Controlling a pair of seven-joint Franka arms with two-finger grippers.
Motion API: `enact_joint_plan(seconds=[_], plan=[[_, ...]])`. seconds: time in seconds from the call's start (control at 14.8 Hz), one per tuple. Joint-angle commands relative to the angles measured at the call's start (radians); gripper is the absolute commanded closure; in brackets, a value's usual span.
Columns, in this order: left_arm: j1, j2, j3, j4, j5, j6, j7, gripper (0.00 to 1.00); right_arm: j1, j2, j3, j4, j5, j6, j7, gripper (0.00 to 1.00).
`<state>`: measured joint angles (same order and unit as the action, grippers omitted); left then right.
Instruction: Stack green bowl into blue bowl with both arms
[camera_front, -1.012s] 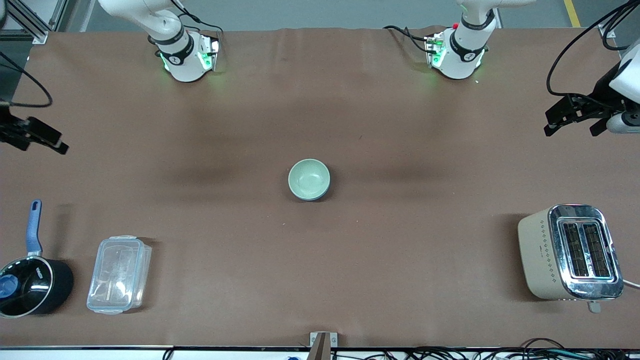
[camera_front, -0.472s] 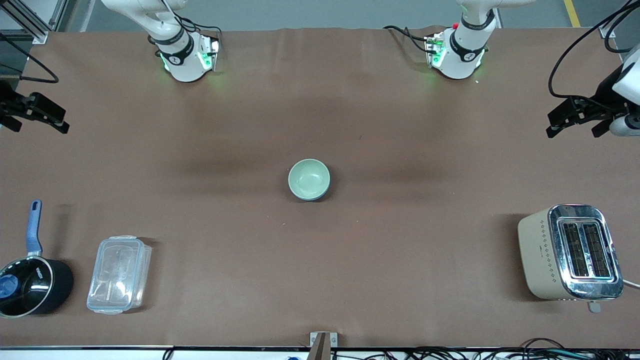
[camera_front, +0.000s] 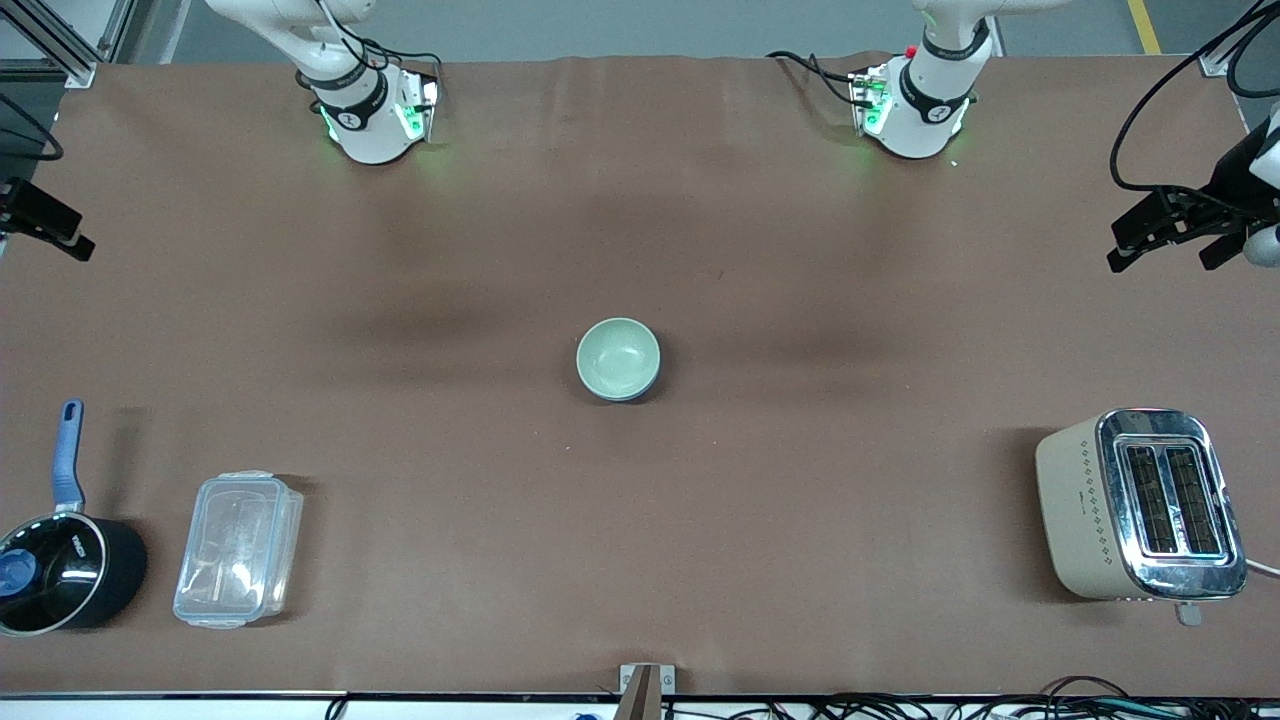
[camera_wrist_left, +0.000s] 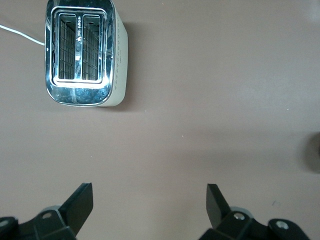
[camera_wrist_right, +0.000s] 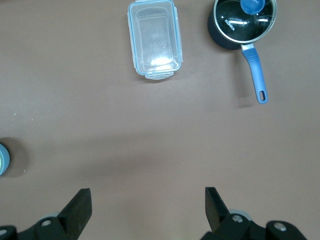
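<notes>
The pale green bowl (camera_front: 617, 356) sits nested in the blue bowl (camera_front: 650, 384) at the middle of the table; only a thin blue edge shows round it. A sliver of the stack shows at the edge of the right wrist view (camera_wrist_right: 2, 159). My left gripper (camera_front: 1162, 258) is open and empty, up over the left arm's end of the table; it shows in its wrist view (camera_wrist_left: 149, 189) over bare table. My right gripper (camera_front: 60, 232) is open and empty over the right arm's end, partly cut off by the picture's edge; it shows in its wrist view (camera_wrist_right: 147, 192).
A cream and chrome toaster (camera_front: 1140, 505) (camera_wrist_left: 82, 52) stands near the front camera at the left arm's end. A clear lidded box (camera_front: 238, 548) (camera_wrist_right: 154, 39) and a black saucepan with a blue handle (camera_front: 60, 560) (camera_wrist_right: 244, 22) stand near the front camera at the right arm's end.
Both grippers have drawn away from the bowls toward their own ends of the table, the right one partly leaving the picture. The bowls have not moved.
</notes>
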<state>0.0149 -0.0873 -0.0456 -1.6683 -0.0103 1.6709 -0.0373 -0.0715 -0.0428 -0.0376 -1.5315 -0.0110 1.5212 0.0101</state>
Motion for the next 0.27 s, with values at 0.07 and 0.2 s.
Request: enact_joint_plan(seconds=[0.07,0.2], plan=[[-0.013,0.029,-0.010,0.032,0.021,-0.022,0.017,0.00,-0.011,-0.002,0.018,0.011,0.013,-0.009,-0.001,0.00],[-0.016,0.029,-0.011,0.032,0.021,-0.023,0.017,0.00,-0.010,0.000,0.018,0.025,0.008,-0.009,-0.007,0.00]])
